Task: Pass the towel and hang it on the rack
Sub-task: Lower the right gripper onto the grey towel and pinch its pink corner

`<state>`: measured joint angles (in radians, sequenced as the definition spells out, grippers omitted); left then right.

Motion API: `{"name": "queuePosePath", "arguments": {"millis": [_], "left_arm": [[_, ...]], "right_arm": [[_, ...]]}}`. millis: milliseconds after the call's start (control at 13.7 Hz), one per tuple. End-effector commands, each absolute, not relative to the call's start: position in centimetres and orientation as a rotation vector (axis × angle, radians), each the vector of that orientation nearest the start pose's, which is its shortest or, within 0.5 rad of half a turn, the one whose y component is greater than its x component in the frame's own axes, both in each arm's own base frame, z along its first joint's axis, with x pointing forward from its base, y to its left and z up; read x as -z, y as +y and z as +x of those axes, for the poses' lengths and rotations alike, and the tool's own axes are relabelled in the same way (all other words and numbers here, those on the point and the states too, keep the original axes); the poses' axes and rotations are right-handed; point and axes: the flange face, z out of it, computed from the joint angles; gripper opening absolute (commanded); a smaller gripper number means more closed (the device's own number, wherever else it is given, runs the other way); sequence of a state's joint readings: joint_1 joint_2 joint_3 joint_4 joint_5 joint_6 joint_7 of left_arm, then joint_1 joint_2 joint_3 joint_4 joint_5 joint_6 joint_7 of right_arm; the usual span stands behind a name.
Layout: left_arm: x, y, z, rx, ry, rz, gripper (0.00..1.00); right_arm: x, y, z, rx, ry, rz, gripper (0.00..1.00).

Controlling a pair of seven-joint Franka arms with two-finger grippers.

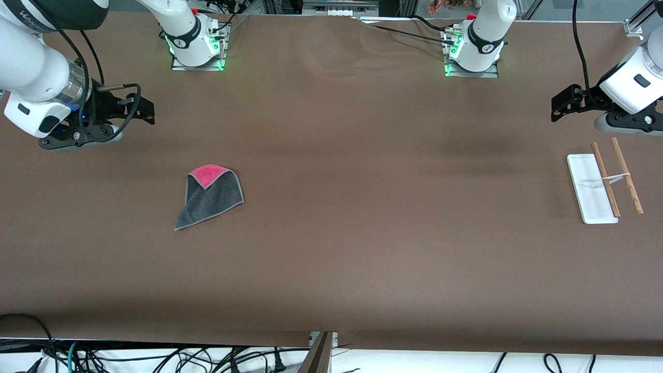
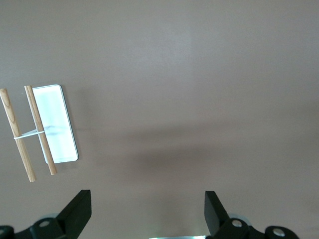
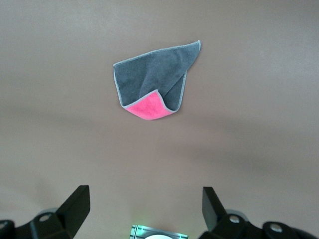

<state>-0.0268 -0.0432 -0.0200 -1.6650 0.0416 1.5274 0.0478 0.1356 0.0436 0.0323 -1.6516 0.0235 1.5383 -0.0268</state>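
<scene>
The towel (image 1: 210,197) lies flat on the brown table toward the right arm's end, dark grey side up with one corner folded over to show pink. It also shows in the right wrist view (image 3: 154,79). The rack (image 1: 603,178) stands toward the left arm's end, with a white base, two thin wooden rods and a white connector. It also shows in the left wrist view (image 2: 42,132). My right gripper (image 1: 147,110) (image 3: 145,196) hovers open and empty, apart from the towel. My left gripper (image 1: 555,108) hovers open and empty beside the rack (image 2: 148,199).
The two arm bases (image 1: 197,46) (image 1: 474,52) stand along the table's back edge. Loose cables (image 1: 155,357) lie off the table's front edge. A wide stretch of bare brown table (image 1: 393,197) separates the towel from the rack.
</scene>
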Motion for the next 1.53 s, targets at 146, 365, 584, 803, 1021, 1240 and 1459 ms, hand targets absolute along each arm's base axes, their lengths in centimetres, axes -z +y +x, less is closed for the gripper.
{"name": "queuePosePath", "arguments": {"millis": [146,365,584,803,1021,1240,1459], "left_arm": [[-60.7,-2.1,53.3,-0.145,0.146,-3.089,1.0],[-60.7,-2.1,53.3,-0.145,0.146,-3.089,1.0],[-60.7,-2.1,53.3,-0.145,0.144,-3.089,1.0],[-60.7,-2.1,53.3,-0.145,0.146,-3.089,1.0],[-60.7,-2.1,53.3,-0.145,0.146,-3.089,1.0],[-60.7,-2.1,53.3,-0.145,0.146,-3.089,1.0],[-60.7,-2.1,53.3,-0.145,0.146,-3.089,1.0]], "right_arm": [[-53.3,9.7,55.0,-0.275,-0.316,-3.117,1.0],[-48.4,9.6,55.0,-0.251,-0.311,-3.117,1.0],[-41.0,9.8,55.0,-0.198,-0.311,-3.115,0.99],[-33.6,10.0,56.2,-0.175,-0.296,-3.105,0.99],[-27.5,10.1,56.5,-0.149,-0.287,-3.103,0.99],[-22.8,10.7,56.7,-0.14,-0.286,-3.097,0.99],[-21.2,11.9,55.8,-0.18,-0.251,-3.063,0.99]]}}
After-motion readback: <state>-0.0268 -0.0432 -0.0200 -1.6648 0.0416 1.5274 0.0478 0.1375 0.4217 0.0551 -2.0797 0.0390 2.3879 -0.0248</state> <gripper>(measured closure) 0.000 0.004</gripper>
